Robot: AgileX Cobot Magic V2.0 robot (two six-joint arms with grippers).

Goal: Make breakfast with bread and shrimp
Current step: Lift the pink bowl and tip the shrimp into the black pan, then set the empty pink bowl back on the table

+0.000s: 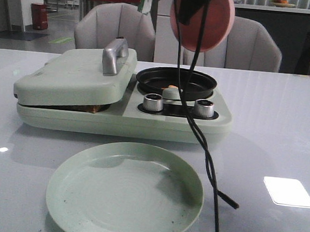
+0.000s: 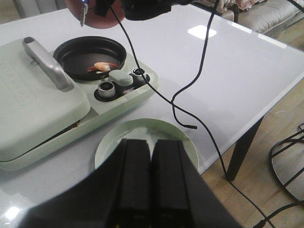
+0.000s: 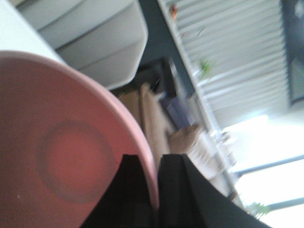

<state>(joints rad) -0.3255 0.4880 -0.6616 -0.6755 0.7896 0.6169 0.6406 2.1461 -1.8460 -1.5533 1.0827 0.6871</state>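
Small orange-pink shrimp (image 2: pixel 101 67) lie in the round black pan (image 1: pixel 176 81) of the green breakfast maker (image 1: pixel 143 120); in the front view the shrimp (image 1: pixel 171 88) just peek over the pan's near rim. The bread (image 1: pixel 93 109) shows only as a brown edge in the gap under the closed lid (image 1: pixel 74 76). High above the pan, my right gripper (image 3: pixel 156 161) is shut on the rim of a pink plate (image 1: pixel 203 17), which hangs tilted on edge. My left gripper (image 2: pixel 151 142) is shut with nothing in it, above the near side of an empty green plate (image 2: pixel 183 142).
The green plate (image 1: pixel 125 192) lies in front of the maker, near the table's front edge. Black cables (image 1: pixel 199 136) hang from the right arm across the pan, by the right knob and past the plate's right side. A silver handle (image 1: pixel 115 55) tops the lid. Chairs stand behind.
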